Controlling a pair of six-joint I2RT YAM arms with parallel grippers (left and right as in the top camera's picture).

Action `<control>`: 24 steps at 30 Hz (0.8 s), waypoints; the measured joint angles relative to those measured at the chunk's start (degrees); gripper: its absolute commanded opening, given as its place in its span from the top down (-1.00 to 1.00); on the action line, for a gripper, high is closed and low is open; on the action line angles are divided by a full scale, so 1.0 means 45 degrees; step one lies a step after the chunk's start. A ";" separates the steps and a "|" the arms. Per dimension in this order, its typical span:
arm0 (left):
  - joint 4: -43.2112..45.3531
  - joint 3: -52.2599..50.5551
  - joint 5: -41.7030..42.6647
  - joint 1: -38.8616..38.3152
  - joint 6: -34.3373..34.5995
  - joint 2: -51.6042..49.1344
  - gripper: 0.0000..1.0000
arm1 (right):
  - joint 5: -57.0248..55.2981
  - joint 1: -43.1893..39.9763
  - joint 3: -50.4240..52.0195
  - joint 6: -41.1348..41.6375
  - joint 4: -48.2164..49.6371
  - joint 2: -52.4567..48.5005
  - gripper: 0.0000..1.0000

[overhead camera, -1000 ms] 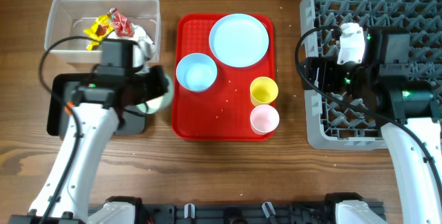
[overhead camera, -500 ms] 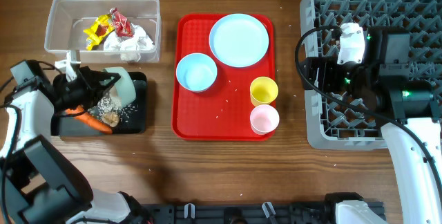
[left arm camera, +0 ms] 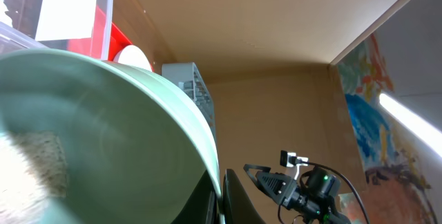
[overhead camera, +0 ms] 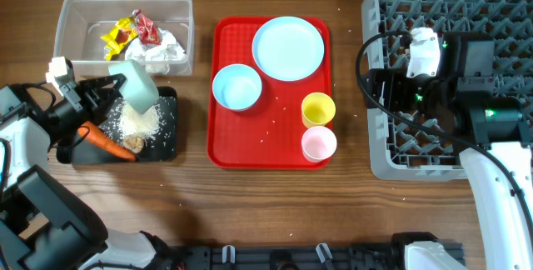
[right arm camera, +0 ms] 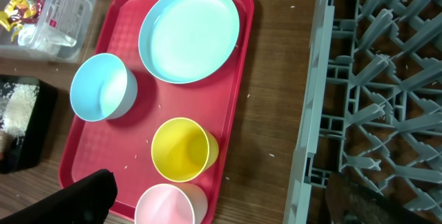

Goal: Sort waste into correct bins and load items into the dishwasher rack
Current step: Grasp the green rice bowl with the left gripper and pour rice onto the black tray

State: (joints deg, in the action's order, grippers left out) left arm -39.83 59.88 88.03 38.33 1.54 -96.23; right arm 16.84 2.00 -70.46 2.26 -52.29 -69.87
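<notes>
My left gripper is shut on the rim of a light blue bowl, held tilted over the black tray. In the left wrist view the bowl fills the lower left of the frame, with my fingers pinching its rim. White rice, an orange carrot and a brown lump lie in the tray. The clear tub holds yellow and red wrappers and tissue. My right gripper is open and empty by the grey rack.
A red tray in the middle carries a light blue plate, a second blue bowl, a yellow cup and a pink cup. A few rice grains are scattered on it.
My left arm has swung out to the left and tipped the bowl further. The rice pile on the black tray has grown. The right arm has not moved.
</notes>
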 measured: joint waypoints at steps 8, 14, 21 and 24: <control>0.0000 0.0000 0.0087 0.0000 0.0000 0.0000 0.92 | 0.0005 0.0000 0.0000 0.0000 -0.0005 0.0000 -0.99; -0.0471 0.0024 0.0068 0.0029 0.0005 0.0000 0.92 | 0.0005 0.0000 0.0000 0.0000 -0.0010 0.0000 -1.00; -0.0379 0.0019 0.0087 0.0180 0.0957 0.0000 0.92 | 0.0000 0.0000 0.0000 0.0000 -0.0097 0.0000 -1.00; -0.0423 0.0019 0.0092 0.0175 0.1656 0.0000 0.92 | 0.0005 0.0000 0.0000 -0.0005 -0.0092 0.0000 -0.99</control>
State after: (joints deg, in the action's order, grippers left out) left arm -41.74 59.96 88.44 39.11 8.99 -96.23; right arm 16.86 2.00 -70.46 2.24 -52.71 -69.87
